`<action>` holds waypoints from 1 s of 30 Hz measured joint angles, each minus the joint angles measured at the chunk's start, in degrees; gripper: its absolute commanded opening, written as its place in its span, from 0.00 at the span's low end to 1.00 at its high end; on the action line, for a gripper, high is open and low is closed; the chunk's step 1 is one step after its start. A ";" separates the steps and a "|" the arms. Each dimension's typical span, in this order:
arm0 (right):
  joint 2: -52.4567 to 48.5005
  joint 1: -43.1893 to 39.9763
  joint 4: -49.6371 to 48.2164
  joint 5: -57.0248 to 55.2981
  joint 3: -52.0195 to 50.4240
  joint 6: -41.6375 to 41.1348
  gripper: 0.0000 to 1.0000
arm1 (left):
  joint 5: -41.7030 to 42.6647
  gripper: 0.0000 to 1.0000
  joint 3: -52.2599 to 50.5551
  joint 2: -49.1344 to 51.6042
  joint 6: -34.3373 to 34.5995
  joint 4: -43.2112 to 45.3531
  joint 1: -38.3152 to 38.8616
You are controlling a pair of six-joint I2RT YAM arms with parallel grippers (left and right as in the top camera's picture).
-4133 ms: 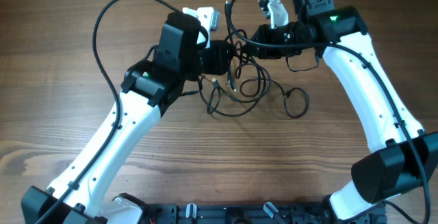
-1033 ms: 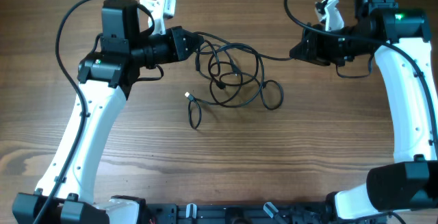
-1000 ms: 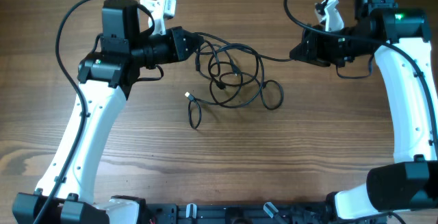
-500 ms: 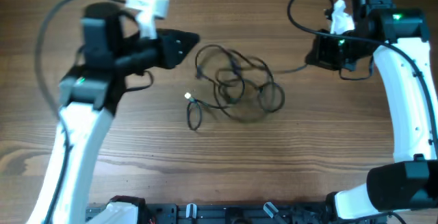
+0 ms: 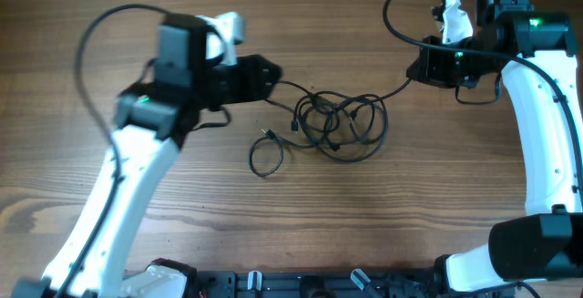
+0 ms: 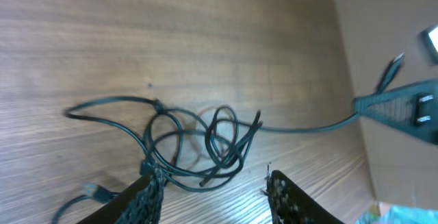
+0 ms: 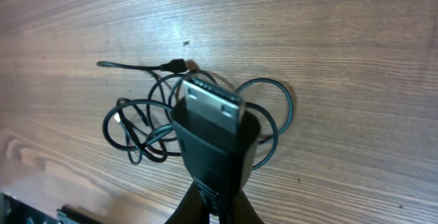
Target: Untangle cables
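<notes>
The cables (image 5: pixel 337 120) lie as a knotted black bundle in the middle of the wooden table, also seen in the left wrist view (image 6: pixel 198 145) and the right wrist view (image 7: pixel 147 131). A small separate loop (image 5: pixel 266 158) lies just left of the bundle. My left gripper (image 5: pixel 271 73) hovers open at the bundle's left end, and its jaws (image 6: pixel 215 200) hold nothing. My right gripper (image 5: pixel 421 66) is shut on a cable's black metal-tipped plug (image 7: pixel 213 131). From that plug a strand (image 5: pixel 399 88) runs down to the bundle.
The wooden table (image 5: pixel 291 225) carries only the cables. The arms' own thick black wires arc above each wrist, the left one (image 5: pixel 86 38) and the right one (image 5: pixel 393 6). A dark rail (image 5: pixel 291 284) runs along the front edge.
My left gripper has let go of the cable and opened, then swung right, back toward the bundle. The bundle has slid right and bunched up. The right gripper keeps its hold.
</notes>
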State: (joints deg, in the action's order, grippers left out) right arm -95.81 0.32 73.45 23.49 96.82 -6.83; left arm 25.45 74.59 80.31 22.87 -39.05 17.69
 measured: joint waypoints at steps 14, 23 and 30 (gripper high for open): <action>0.00 0.00 -0.63 -1.55 0.00 -1.05 0.06 | -10.19 0.39 -0.07 17.03 12.59 9.81 13.03; 0.00 0.02 -0.68 -1.70 0.00 -1.01 0.06 | -14.97 0.10 -0.07 21.24 14.99 9.75 15.69; 0.00 0.00 -0.66 -1.70 0.00 -0.87 0.06 | -15.32 0.11 -0.09 22.14 15.32 13.57 15.80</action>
State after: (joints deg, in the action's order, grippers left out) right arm -95.81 0.32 72.79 21.78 96.82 -7.70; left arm 10.13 74.50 102.45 38.20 -25.47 33.50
